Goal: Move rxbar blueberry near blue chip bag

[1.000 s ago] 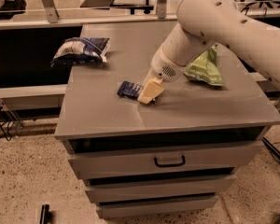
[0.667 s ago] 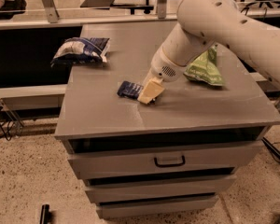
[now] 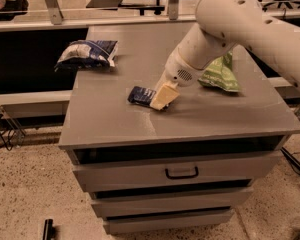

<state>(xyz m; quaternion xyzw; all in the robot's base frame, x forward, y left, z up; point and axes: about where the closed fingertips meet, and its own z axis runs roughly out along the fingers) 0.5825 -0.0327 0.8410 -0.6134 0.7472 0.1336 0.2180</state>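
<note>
**Gripper down at the rxbar, mid-top of the cabinet**

I am looking at a gray drawer cabinet [image 3: 115, 129] from the front and slightly above, and I place everything by it. The rxbar blueberry [image 3: 139, 94], a small flat dark blue bar, lies flat on the cabinet's top, a little left of centre. My gripper [image 3: 160, 98] is down at the bar's right end, its pale yellow tip overlapping that end. It is clamped on the bar. The white arm [image 3: 230, 24] reaches in from above the cabinet's right rear corner. The blue chip bag [image 3: 87, 54], puffy and wrinkled, lies at the cabinet's left rear, across the left edge and well apart from the bar. A green bag [image 3: 220, 74] lies on the right side of the top, partly hidden behind the arm. A black handle [image 3: 182, 173] sits on the cabinet's top drawer.
</note>
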